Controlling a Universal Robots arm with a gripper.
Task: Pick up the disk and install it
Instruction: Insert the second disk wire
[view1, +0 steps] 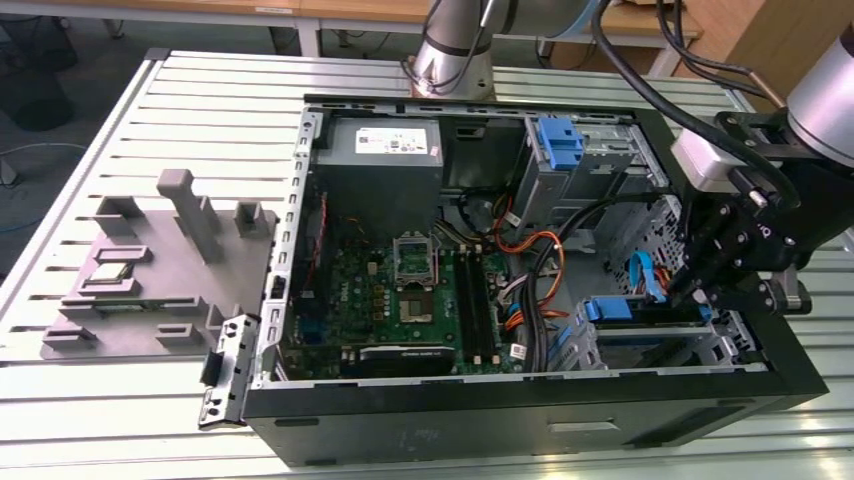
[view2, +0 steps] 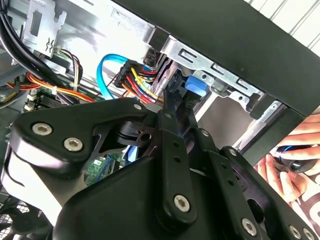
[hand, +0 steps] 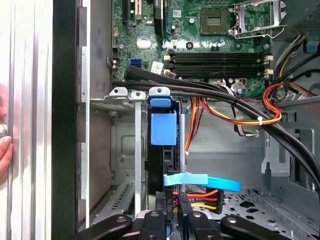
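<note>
- Grey slatted metal forms the counter (view1: 107, 110), and on it lies an open black computer case (view1: 534, 425) with its side panel off.
- The arm rises from the far side of the counter in the exterior view and bends over to the exterior view's right, where its gripper (view1: 701, 285) reaches down inside the case by the drive cage (view1: 654, 345).
- A green motherboard (view1: 400, 300) fills the case floor; a grey power supply box (view1: 380, 150) sits in the far corner.
- Black and orange cables (hand: 235, 105) run across just past the cage, crowding the space beside it.
- The disk (hand: 163, 145) stands on edge in a slot of the cage, its blue frame facing outward, close between metal dividers.
- In the first wrist view the jaws sit at the disk's near edge; whether they are clamped on it or released, I cannot tell.
- A person's hand (view2: 295, 155) rests outside the case wall.
</note>
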